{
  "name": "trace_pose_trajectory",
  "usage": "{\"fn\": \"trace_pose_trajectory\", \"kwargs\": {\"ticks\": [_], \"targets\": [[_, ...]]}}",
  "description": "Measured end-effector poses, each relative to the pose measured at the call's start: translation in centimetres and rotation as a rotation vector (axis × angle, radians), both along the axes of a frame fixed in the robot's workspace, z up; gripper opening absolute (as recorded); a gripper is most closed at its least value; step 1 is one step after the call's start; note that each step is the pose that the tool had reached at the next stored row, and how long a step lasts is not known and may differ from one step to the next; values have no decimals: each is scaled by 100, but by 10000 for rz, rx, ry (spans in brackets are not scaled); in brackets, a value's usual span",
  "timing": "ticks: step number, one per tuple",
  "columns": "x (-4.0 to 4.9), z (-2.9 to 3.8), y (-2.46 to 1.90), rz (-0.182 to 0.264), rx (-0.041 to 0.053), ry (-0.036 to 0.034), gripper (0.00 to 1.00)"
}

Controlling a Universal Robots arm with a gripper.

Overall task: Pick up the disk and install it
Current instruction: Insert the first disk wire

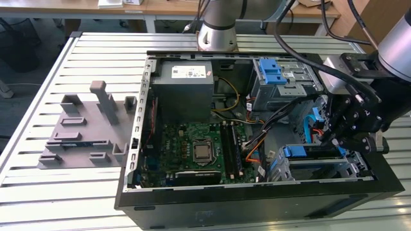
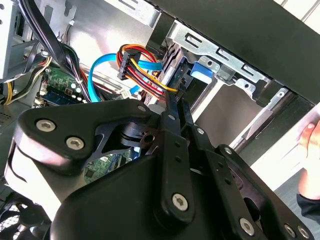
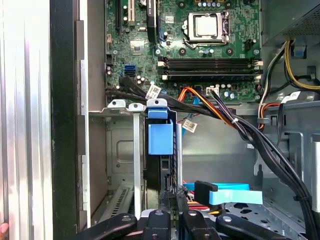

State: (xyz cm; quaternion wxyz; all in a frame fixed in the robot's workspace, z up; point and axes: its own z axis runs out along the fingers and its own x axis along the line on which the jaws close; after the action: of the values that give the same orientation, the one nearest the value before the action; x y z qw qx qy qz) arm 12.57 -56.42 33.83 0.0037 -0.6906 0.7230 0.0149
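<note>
In the exterior view, my gripper sits at the right of the frame, low inside the open computer case, just above the drive cage at lower right. A blue-edged drive, which I take for the disk, lies in that cage under the fingers.

In the second wrist view the black linkage fills the lower frame and the fingers run together toward the blue tab up and right of centre. A person's hand rests at the right edge.

In the first wrist view the disk stands on edge in the cage slot at centre, and the fingers look drawn close at its near edge; I cannot tell whether they grip it or merely press. I judge seating wants a straight push along the rails, clear of the cable bundle.
</note>
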Motion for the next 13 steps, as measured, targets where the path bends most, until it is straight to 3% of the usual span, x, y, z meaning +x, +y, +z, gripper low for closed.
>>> {"fn": "trace_pose_trajectory", "kwargs": {"ticks": [13], "targets": [[0,-30,-2,-1,1,0,16]]}}
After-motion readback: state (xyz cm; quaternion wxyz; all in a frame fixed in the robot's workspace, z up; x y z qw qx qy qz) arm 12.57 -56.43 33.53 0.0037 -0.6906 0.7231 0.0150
